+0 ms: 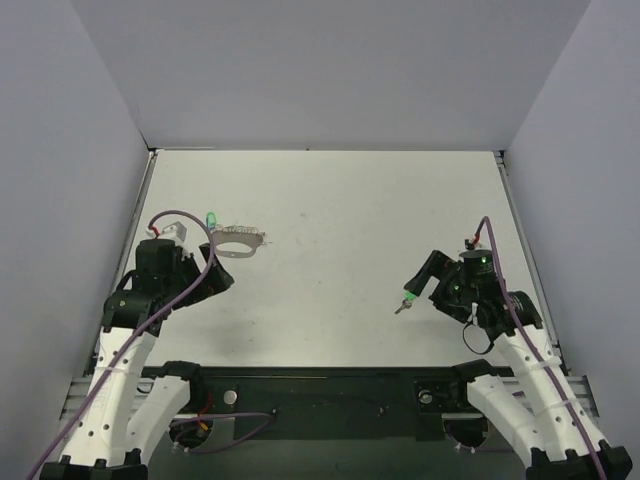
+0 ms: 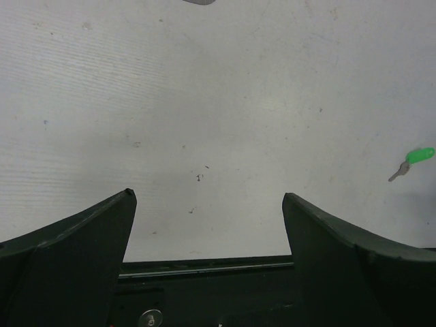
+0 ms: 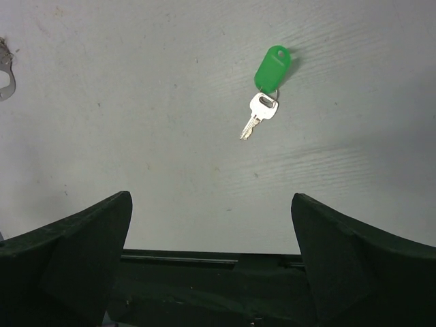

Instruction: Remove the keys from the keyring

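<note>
Left gripper (image 2: 208, 218) and right gripper (image 3: 211, 218) both gape wide, empty. Overhead, the keyring (image 1: 240, 240) lies left of centre on the table (image 1: 340, 200), one green key (image 1: 211, 219) just upper-left of it, seemingly detached; a second key (image 1: 405, 302) lies right of centre, lower down

I am finding no legible text, label, brand, number or sign in any of the three views. I am checking the key (image 3: 262, 88) closest to the right wrist camera: any stamping on its silver blade is too small to read.
</note>
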